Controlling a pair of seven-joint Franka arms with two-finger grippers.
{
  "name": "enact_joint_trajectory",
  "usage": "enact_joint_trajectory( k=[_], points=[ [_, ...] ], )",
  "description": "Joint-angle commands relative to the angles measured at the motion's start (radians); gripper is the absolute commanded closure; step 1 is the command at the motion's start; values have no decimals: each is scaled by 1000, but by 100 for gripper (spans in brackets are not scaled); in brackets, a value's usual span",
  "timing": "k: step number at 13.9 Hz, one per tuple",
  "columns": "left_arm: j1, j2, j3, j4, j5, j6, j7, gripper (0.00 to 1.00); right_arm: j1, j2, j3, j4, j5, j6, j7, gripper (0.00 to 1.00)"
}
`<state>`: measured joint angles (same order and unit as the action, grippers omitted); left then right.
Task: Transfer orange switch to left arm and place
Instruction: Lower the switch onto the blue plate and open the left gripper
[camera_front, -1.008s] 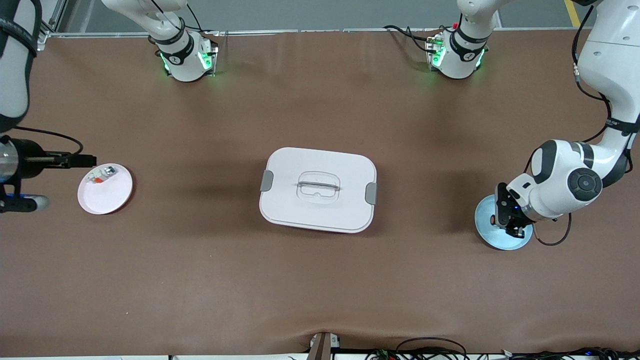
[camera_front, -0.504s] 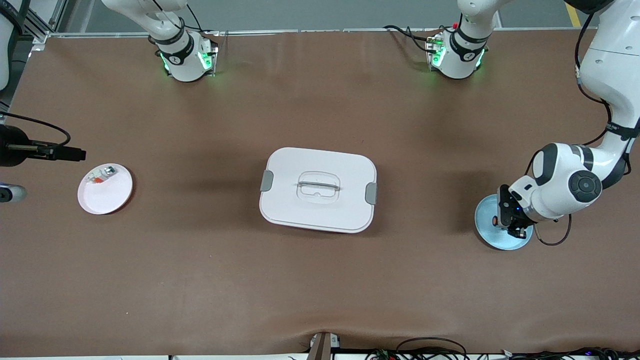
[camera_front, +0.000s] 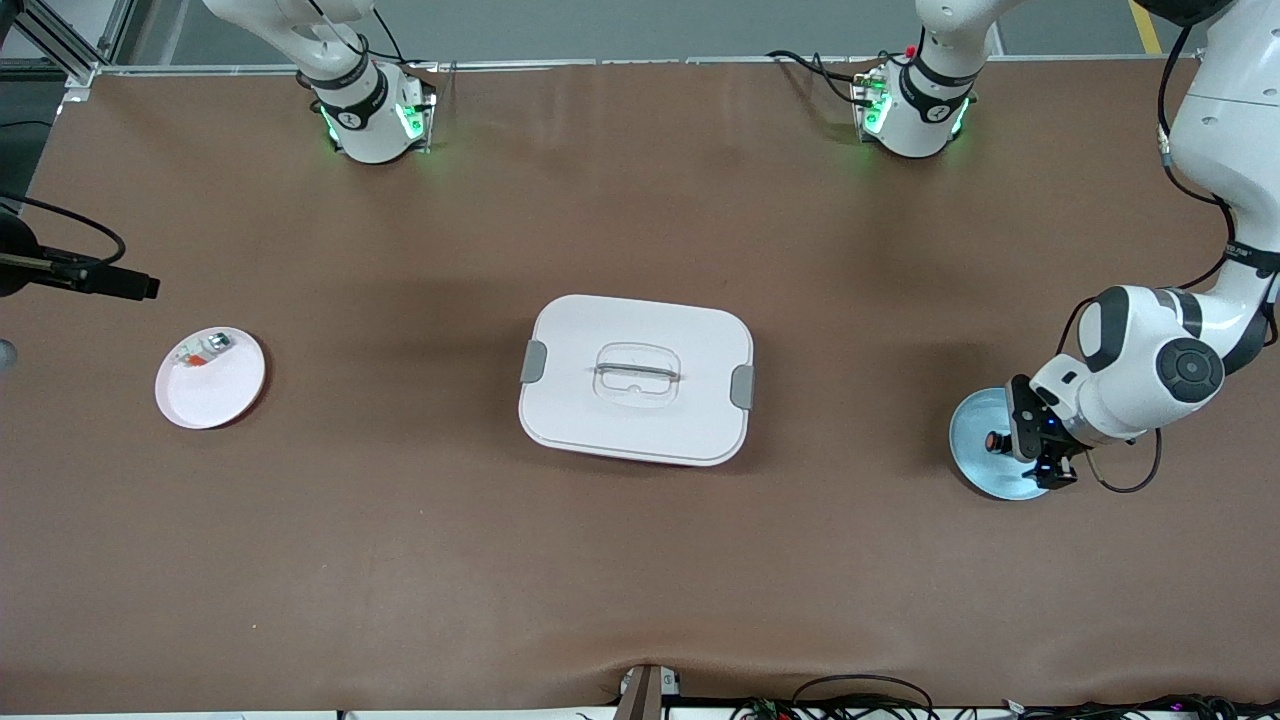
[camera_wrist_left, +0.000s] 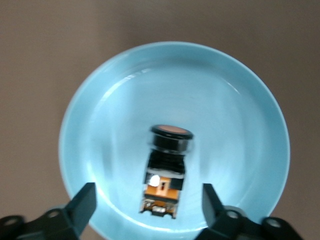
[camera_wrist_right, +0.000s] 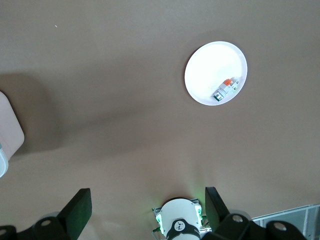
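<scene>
Front view, orange switch (camera_front: 993, 441): lies on the blue plate (camera_front: 975, 425) at the left arm's end of the surface (camera_front: 640, 560), between the wide-spread fingers of the left end effector (camera_front: 1030, 447), just released.
Box (camera_front: 636, 379): mid-surface, an obstacle between the two plates.
White plate (camera_front: 210, 378): right arm's end, holding a small white part (camera_front: 200, 352).
Right end effector (camera_wrist_right: 145, 212): high over that end, fingers wide, waiting.
Writing: none legible.

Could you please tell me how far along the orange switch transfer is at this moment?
The transfer and placing look finished: the orange switch lies ungripped on the blue plate. In hand: the left claw hangs open above it. The right claw is open, high over the table's right-arm end. Left: withdrawing the left arm.
</scene>
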<state>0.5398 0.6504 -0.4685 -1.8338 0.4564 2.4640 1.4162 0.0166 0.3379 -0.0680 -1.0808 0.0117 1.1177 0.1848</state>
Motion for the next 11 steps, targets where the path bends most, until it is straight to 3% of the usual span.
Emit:
enact_joint_trajectory(
  k=[1,3,7,11],
  points=[
    [5,-66,-47,8,10,-80,-159,0,-6,-17,8,-15,-12,34,-25,0],
    [8,-110,-71,25,5,-137,-280,0,-9,-16,8,-15,-13,47,-43,0],
    [9,-202,-102,76,-140,-250,-471,0,-9,-16,10,-10,-16,48,-103,0],
    [9,-241,-104,246,-323,-480,-624,0,-1,-17,8,-10,-41,41,-87,0]
  ],
)
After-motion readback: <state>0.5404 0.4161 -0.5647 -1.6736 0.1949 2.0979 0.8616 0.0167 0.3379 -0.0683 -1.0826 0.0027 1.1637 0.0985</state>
